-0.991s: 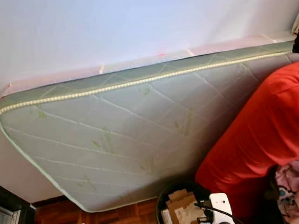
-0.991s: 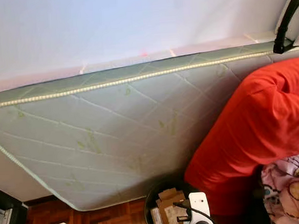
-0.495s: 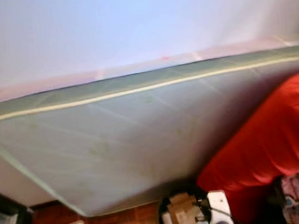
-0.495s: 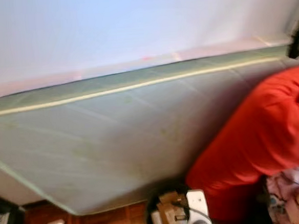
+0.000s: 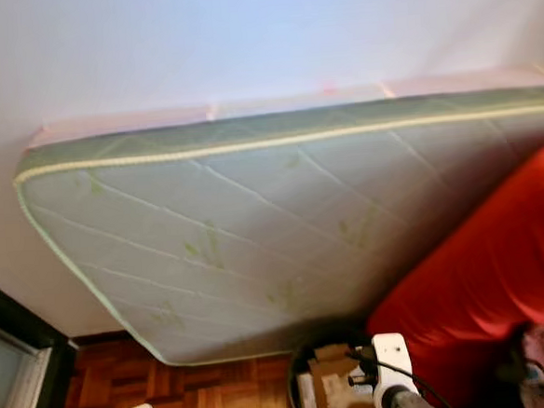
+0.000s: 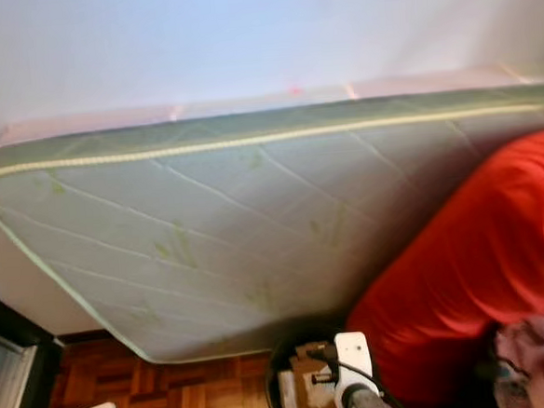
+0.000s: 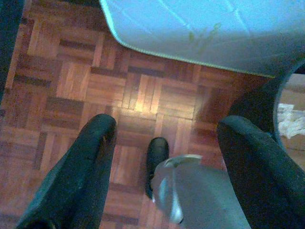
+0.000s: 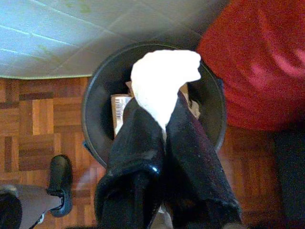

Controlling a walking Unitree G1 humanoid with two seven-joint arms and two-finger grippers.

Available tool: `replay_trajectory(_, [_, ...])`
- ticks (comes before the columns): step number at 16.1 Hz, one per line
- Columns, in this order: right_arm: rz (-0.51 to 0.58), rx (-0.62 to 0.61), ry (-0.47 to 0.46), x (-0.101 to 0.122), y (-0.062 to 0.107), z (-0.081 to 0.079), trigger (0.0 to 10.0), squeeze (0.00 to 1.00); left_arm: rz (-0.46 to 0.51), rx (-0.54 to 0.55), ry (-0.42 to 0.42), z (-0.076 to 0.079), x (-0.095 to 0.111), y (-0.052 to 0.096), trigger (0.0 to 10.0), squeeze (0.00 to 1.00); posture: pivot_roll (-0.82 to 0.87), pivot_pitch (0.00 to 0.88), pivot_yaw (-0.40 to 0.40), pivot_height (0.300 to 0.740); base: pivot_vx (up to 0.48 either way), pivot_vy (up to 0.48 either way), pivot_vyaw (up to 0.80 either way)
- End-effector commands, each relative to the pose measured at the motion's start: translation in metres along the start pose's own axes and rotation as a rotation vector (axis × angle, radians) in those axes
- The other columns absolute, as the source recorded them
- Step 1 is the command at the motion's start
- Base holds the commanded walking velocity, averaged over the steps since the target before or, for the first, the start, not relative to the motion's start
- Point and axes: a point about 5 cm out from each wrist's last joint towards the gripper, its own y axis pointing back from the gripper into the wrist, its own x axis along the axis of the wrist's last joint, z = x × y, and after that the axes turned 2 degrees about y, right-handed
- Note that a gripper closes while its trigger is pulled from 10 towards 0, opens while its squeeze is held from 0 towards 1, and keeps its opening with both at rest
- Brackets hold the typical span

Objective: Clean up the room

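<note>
Head views: mattress leaned on wall, black bin at its foot by red bedding. L wrist: left pincer wide, empty, idle over parquet floor. R wrist: right pincer clamped on white tissue, right above the bin, prob. for dropping.

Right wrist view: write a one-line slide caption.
Right gripper holds white crumpled paper above the black bin.
</note>
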Motion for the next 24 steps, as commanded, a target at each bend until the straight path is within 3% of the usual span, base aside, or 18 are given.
replay_trajectory(1, [0.011,-0.015,-0.028,0.006,-0.002,0.002,10.0,0.00,0.025,0.014,0.023,-0.003,-0.004,0.004,10.0,0.00,0.08,0.182,-0.032,0.740,0.000,0.000,0.00])
replay_trajectory(5, [0.048,-0.033,-0.047,0.025,-0.007,0.004,10.0,0.00,0.085,-0.011,0.049,-0.001,-0.008,0.010,10.0,0.00,0.09,0.218,-0.048,0.740,0.000,0.000,0.00])
replay_trajectory(6, [0.059,-0.047,-0.045,0.030,-0.008,0.006,10.0,0.00,0.320,-0.067,0.020,0.030,0.055,-0.009,10.0,0.00,0.09,0.227,-0.052,0.740,0.000,0.000,0.00])
replay_trajectory(7, [0.069,-0.062,-0.055,0.036,-0.009,0.008,10.0,0.00,0.428,-0.093,0.020,0.046,0.081,-0.012,10.0,0.00,0.09,0.241,-0.058,0.740,0.000,0.000,0.00])
replay_trajectory(10, [0.105,-0.059,-0.040,0.049,-0.011,0.012,10.0,0.00,0.498,-0.109,0.045,0.055,0.079,-0.003,10.0,0.00,0.10,0.302,-0.082,0.740,0.000,0.000,0.00])
replay_trajectory(15, [0.091,-0.118,-0.038,0.048,-0.010,0.023,10.0,0.00,0.535,-0.103,0.044,0.056,0.084,0.006,10.0,0.00,0.11,0.344,-0.090,0.740,0.000,0.000,0.00])
replay_trajectory(20, [0.105,-0.137,-0.095,0.048,-0.008,0.028,10.0,0.00,0.578,-0.099,-0.074,0.044,0.087,0.023,10.0,0.00,0.13,0.390,-0.073,0.740,0.000,0.000,0.00])
replay_trajectory(22, [0.110,-0.136,-0.117,0.047,-0.008,0.027,10.0,0.00,0.623,-0.169,-0.194,0.046,0.106,0.030,10.0,0.00,0.13,0.400,-0.064,0.740,0.000,0.000,0.00])
replay_trajectory(24, [0.110,-0.125,-0.127,0.046,-0.009,0.024,10.0,0.00,0.700,-0.215,-0.245,0.057,0.131,0.036,10.0,0.00,0.13,0.403,-0.058,0.740,0.000,0.000,0.00])
